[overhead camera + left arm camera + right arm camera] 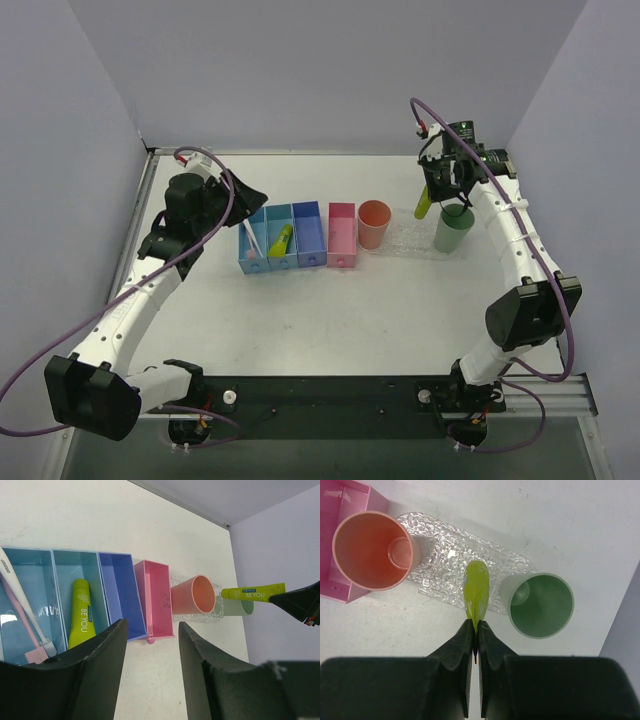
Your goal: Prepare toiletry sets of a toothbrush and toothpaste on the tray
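Toothpaste (423,204) vertical, cap end down

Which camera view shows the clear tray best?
The right wrist view: the tray shows its bumpy surface between the orange cup and the green cup. The top external view shows it faint and small; the left wrist view, only a sliver.

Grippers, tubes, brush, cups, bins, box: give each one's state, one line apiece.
Right gripper, shut on held tube.
Held tube, hanging over tray.
Left gripper, open, empty.
Second tube, lying in middle blue bin.
Toothbrush, lying in left blue bin.
Right blue bin, empty.
Pink box, empty.
Orange cup, upright, empty.
Green cup, upright, empty.
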